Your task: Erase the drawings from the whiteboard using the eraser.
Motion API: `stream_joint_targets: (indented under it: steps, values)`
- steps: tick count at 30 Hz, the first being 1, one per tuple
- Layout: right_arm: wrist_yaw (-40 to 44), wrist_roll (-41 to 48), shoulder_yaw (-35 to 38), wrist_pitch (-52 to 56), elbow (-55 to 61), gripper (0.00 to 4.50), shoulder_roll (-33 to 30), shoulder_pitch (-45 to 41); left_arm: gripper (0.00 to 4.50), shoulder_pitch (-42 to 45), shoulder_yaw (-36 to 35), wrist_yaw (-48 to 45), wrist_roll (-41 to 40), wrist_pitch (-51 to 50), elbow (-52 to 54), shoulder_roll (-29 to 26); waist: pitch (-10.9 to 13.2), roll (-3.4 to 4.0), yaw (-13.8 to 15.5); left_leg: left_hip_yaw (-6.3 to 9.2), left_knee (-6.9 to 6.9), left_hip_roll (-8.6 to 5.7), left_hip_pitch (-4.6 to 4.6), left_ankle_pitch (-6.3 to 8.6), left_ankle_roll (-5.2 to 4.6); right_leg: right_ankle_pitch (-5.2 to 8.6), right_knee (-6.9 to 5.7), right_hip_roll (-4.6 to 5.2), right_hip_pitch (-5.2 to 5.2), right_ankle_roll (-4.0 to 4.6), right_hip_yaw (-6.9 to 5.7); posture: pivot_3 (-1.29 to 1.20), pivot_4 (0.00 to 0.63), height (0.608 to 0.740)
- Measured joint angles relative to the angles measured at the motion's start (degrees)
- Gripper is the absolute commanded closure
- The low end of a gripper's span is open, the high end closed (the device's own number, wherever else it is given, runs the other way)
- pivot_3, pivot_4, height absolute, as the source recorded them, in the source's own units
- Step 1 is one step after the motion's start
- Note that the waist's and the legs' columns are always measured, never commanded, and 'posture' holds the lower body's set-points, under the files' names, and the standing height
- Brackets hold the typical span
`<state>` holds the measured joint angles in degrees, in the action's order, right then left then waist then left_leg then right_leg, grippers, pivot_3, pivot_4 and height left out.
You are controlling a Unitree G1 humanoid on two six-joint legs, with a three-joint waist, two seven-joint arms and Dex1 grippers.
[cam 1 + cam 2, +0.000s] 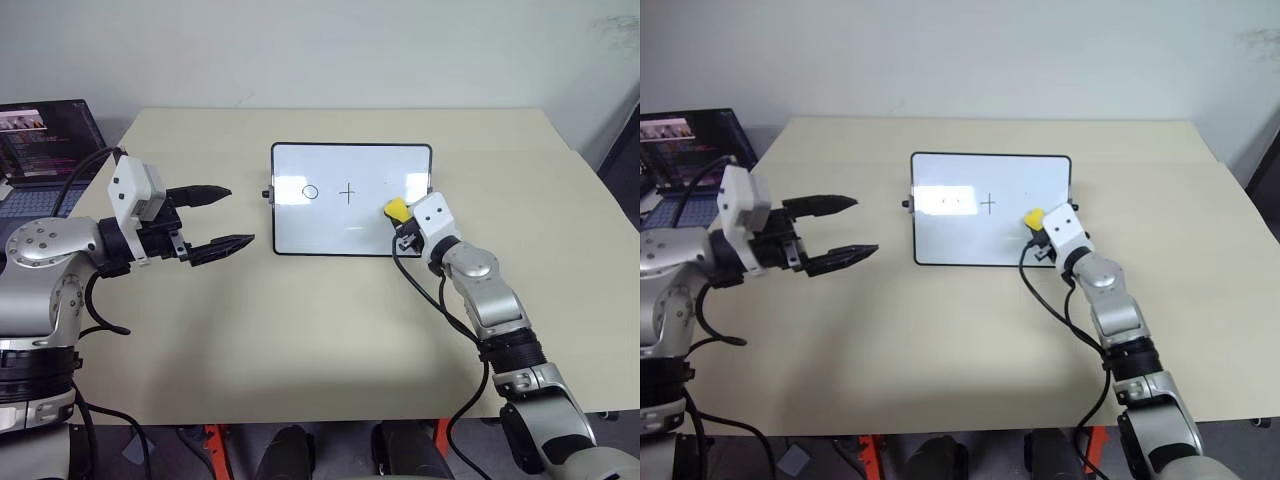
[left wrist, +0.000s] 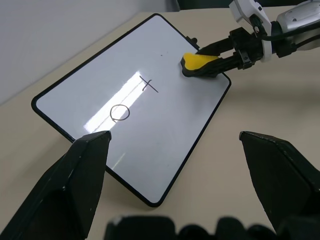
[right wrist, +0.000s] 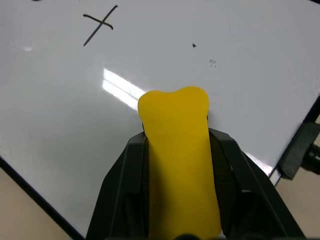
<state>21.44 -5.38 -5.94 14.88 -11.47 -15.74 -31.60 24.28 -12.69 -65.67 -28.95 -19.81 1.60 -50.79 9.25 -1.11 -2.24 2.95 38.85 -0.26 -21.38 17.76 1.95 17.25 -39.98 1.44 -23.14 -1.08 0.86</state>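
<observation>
Right tool (image 3: 177, 165) clamping eraser (image 3: 179, 150), beige table (image 1: 300, 330), laptop (image 1: 45, 140)

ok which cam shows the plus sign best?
Right wrist view: the plus sign sits large and sharp on the whiteboard. Left wrist view shows it smaller, beside the circle. The head views show it tiny at the board's middle.

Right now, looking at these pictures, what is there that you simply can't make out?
- Eraser underside: hidden by its own yellow top, so contact with the whiteboard is unclear.
- Circle: washed out by glare in the right eye view.
- Laptop: cut off by the left eye view's edge.
- Faint specks: too small to read.
</observation>
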Motion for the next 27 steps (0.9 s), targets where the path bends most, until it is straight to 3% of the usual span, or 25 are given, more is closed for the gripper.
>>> stream_joint_targets:
  steps: [10,16,27]
  values:
    - [-0.6,2.7,1.5,1.8,2.1,3.22,1.4,0.8,0.00,0.4,0.0,-0.1,0.1,0.3,-1.2,0.1,0.0,0.03,0.3,0.00,0.00,0.01,-0.02,0.00,0.00,0.00,0.00,-0.02,-0.04,0.00,0.01,0.00,0.150,0.740]
    - [-3.0,2.7,1.9,-0.3,-0.9,3.22,4.7,-6.6,0.00,1.1,0.8,-0.2,0.2,0.4,-1.4,0.4,0.1,0.05,-0.4,-0.01,-0.05,0.02,-0.08,0.00,0.00,0.00,0.04,-0.04,-0.12,0.00,0.02,0.00,0.150,0.740]
    - [-5.4,0.9,1.3,-11.1,-22.2,3.22,6.7,-17.7,0.00,0.3,0.7,-0.1,0.1,0.3,-1.3,0.2,0.1,0.06,-1.0,-0.02,-0.06,0.03,-0.13,0.00,0.01,0.00,0.09,-0.02,-0.15,0.00,0.02,0.00,0.150,0.740]
